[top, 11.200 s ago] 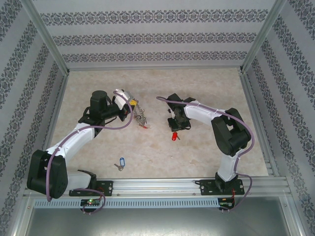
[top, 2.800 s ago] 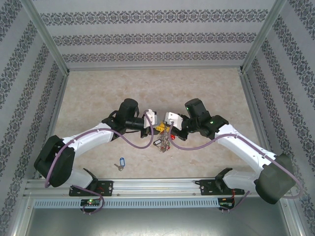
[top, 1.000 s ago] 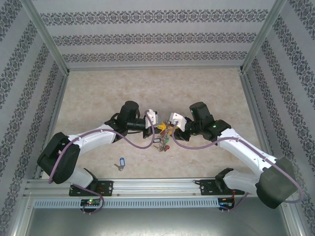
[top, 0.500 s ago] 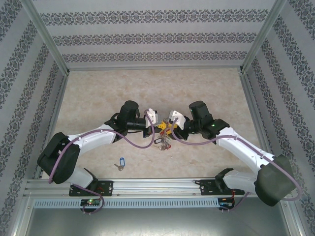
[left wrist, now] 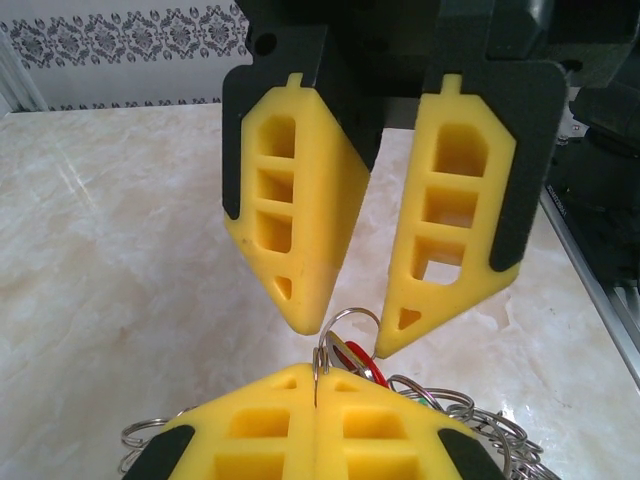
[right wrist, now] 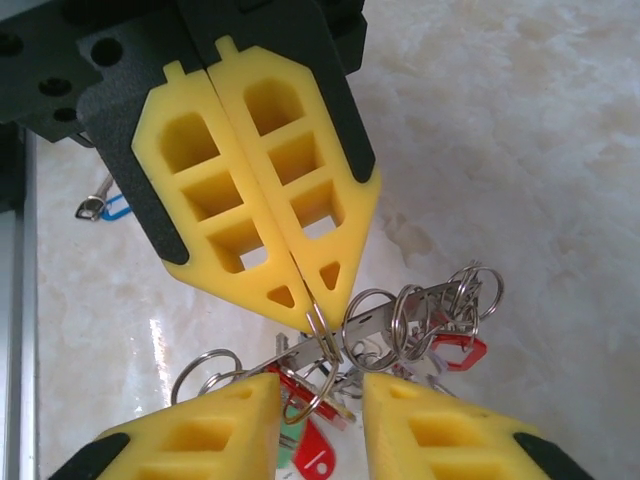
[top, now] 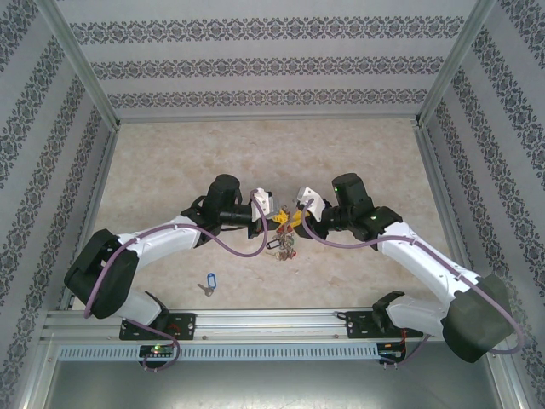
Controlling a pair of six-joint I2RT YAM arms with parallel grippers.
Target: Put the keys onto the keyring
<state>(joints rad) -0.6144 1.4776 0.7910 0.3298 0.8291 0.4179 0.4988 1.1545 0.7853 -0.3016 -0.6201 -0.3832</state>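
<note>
The keyring [right wrist: 420, 308], a grey metal band strung with many small rings, keys and coloured tags, hangs in mid-air at the table's centre [top: 283, 245]. My left gripper [left wrist: 318, 385] [right wrist: 325, 310] [top: 272, 220] is shut on a thin split ring at the top of the bundle. The red-tagged key [right wrist: 322, 450] [left wrist: 360, 362] dangles just below that ring. My right gripper [right wrist: 320, 385] [left wrist: 345, 340] [top: 295, 218] faces the left one, open, its fingers on either side of the pinched ring without touching it. The blue-tagged key [top: 207, 284] [right wrist: 105, 207] lies on the table near the front.
The marble-patterned tabletop [top: 358, 153] is walled by patterned panels and metal posts. An aluminium rail [top: 281, 322] carrying both arm bases runs along the near edge. Both purple cables loop beside the grippers.
Long ago the red key lay on the table and the keyring was further left. In the last second the right gripper has drawn back slightly to the right; the left has held still.
</note>
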